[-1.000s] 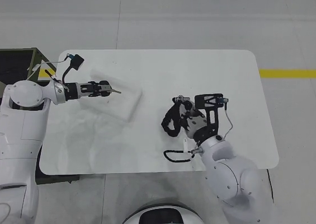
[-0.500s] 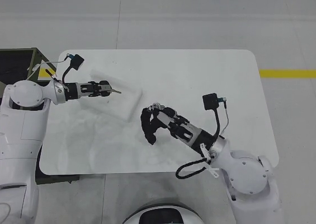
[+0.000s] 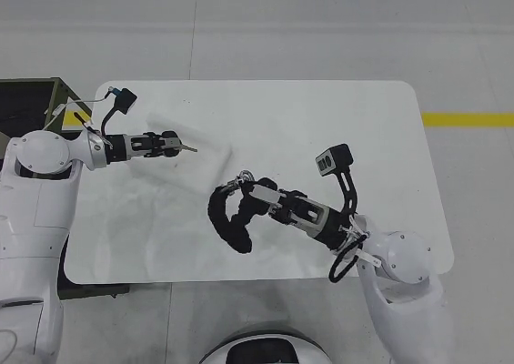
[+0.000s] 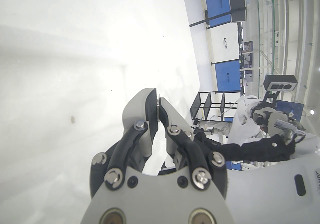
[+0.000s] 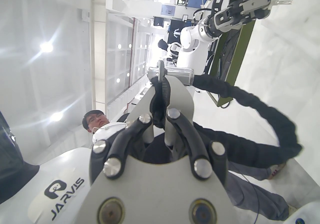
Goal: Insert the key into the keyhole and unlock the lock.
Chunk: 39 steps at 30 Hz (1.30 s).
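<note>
Left wrist view, left tool (image 4: 157,97) pinching key (image 4: 158,110), blade sticking out past pads, right tool (image 5: 163,85) clamped on lock (image 5: 180,75) by its cable

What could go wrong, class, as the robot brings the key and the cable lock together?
1. The key is pinched only at the very tips of the left end effector, so it may twist or slip on contact.
2. The right end effector grips the lock beside its metal cylinder, while the black cable trails loose. Its pull might tilt the cylinder and spoil the alignment.
</note>
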Each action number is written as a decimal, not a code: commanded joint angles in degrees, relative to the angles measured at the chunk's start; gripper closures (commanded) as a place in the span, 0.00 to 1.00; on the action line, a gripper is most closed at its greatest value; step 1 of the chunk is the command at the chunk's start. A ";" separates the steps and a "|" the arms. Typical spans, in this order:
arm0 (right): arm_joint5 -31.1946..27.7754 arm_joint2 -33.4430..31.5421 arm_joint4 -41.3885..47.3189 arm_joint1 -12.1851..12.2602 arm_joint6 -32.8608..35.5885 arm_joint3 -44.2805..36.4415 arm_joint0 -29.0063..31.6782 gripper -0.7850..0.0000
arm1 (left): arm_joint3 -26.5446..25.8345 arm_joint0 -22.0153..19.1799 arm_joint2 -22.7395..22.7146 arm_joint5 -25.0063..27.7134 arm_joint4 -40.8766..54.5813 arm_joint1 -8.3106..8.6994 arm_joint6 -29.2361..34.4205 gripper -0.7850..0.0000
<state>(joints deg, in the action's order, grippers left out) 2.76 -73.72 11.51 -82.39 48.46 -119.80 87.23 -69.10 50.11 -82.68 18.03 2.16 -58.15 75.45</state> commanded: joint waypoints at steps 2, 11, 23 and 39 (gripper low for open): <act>-5.74 3.97 11.94 -0.74 -2.55 2.69 2.53 1.00 | 0.00 0.00 0.00 0.00 0.00 0.00 0.00 1.00; -21.73 20.04 53.48 -6.54 -5.28 23.91 -4.60 1.00 | 0.00 0.00 0.00 0.00 0.00 0.00 0.00 1.00; -21.72 24.56 72.24 -10.66 -3.69 31.71 -7.29 1.00 | 0.00 0.00 0.00 0.00 0.00 0.00 0.00 1.00; -29.90 24.37 72.46 -13.68 3.90 35.96 -6.46 1.00 | -8.56 11.21 -8.45 1.35 34.70 -0.53 -6.03 1.00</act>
<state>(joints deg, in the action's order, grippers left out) -25.23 -49.23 84.61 -95.70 51.37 -85.39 81.57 -77.08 60.38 -90.16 18.44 31.98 -58.69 68.65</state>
